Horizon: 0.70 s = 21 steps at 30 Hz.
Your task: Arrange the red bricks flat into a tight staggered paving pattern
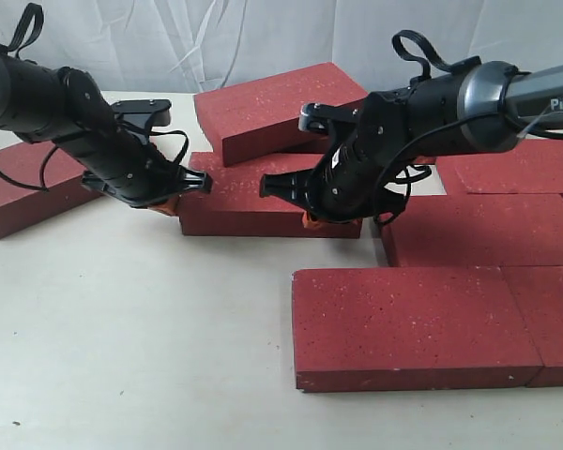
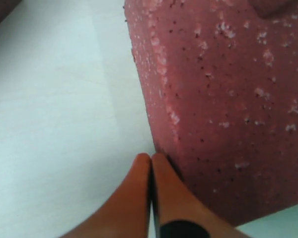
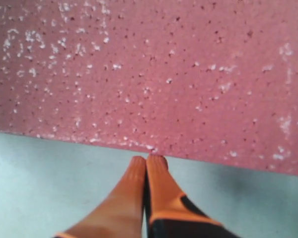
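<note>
A pale tabletop (image 1: 122, 328) carries several red bricks, described from left to right in the exterior view.

At the far left, one lone brick (image 1: 23, 192) lies flat, partly hidden by the left arm and well apart from the others. The left arm reaches down from the upper left. The left end effector (image 1: 172, 202) sits at the left end of the middle brick (image 1: 249, 202), which lies flat near the centre. In the left wrist view, its orange fingertips (image 2: 139, 168) are pressed together, holding nothing, and touch a lower corner of that brick (image 2: 228, 99).

Behind the middle brick, a raised brick (image 1: 277, 103) lies higher than the rest, its near edge overlapping the middle brick's rear.

The right arm comes in from the right. The right end effector (image 1: 310, 218) meets the middle brick's front side near its right end. In the right wrist view, its orange fingertips (image 3: 156, 166) are together, empty, with the tips at the brick's (image 3: 164, 74) edge.

On the right, four paved bricks lie flat and touching, with joints offset. They are a front brick (image 1: 403, 323), a front-right brick (image 1: 555, 319) cut by the frame, a second-row brick (image 1: 479, 230) and a rear brick (image 1: 530, 164).
</note>
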### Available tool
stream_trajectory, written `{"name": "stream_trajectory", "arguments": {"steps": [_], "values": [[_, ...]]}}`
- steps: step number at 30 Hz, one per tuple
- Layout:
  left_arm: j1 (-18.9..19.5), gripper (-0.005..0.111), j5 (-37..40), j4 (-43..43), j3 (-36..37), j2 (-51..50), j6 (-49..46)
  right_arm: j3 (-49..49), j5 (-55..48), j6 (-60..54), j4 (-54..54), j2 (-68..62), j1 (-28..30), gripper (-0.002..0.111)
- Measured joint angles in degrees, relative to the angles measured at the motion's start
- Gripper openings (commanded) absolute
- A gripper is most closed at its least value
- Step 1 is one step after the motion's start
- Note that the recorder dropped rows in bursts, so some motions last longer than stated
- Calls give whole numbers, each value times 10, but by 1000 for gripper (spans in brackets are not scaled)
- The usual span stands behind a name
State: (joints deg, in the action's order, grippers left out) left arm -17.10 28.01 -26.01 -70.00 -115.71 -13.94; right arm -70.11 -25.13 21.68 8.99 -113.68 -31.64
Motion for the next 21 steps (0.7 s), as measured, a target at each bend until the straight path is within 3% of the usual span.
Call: {"name": "stream_trajectory", "arguments": {"steps": [14, 21], "values": [[-11, 0, -52, -11, 0, 0, -2, 0, 69, 17, -54, 0, 0, -1], [-11, 0, -65, -12, 0, 0, -2, 0, 27, 15, -54, 5, 0, -1]]}}
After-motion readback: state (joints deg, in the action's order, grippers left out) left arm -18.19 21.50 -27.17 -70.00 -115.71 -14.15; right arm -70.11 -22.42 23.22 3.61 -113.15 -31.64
